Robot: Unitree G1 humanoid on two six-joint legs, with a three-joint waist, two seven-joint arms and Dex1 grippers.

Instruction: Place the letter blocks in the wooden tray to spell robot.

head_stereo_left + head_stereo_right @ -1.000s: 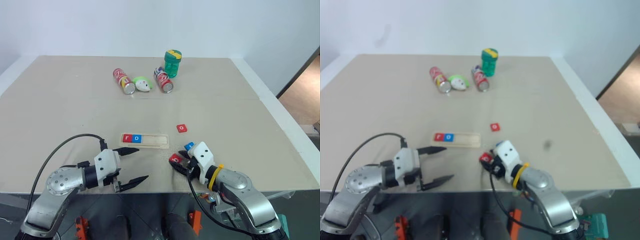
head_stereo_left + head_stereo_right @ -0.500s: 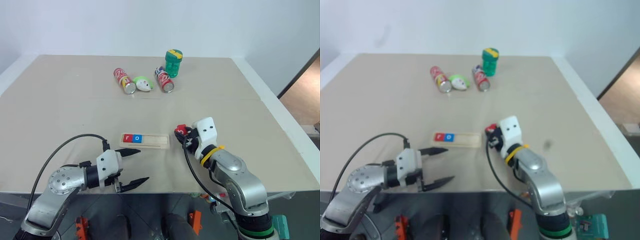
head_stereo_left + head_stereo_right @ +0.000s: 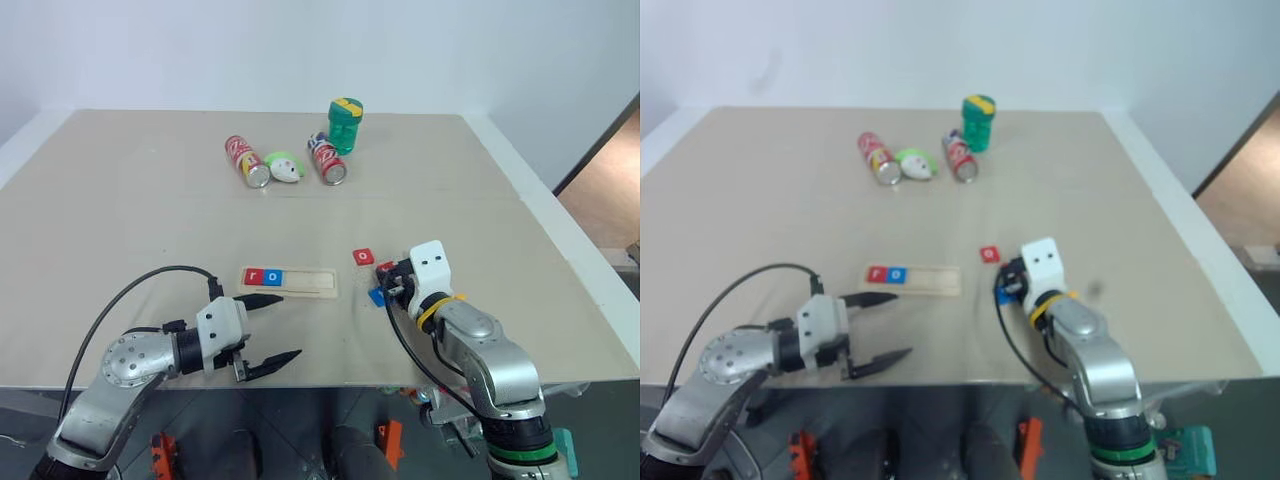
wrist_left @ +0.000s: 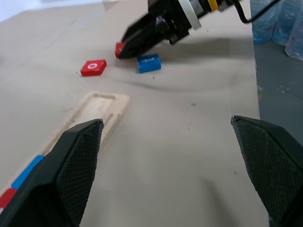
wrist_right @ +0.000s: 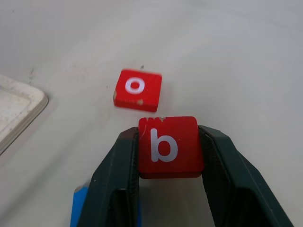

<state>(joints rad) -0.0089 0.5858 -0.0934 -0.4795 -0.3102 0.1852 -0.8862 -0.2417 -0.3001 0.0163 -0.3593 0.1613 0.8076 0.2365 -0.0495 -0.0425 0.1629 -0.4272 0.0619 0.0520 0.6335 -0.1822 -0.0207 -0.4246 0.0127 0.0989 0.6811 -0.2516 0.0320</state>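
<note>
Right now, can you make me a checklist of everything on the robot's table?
Surface: beige table, nothing spilled.
Job's things: wooden tray holds a red r and a blue o at its left end, the rest bare. Red o block and blue block lie loose on the table to its right.
Clutter: two red cans lying down, a green and white toy, a green bottle, all at the far side.
Grippers: left tool open, holding nothing; right tool shut on the red b block.
Cables: black cable looping over the left arm.
Surroundings: white wall.

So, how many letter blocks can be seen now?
5: red r and blue o in the wooden tray; red o and a blue block on the table; red b in the right gripper.
</note>
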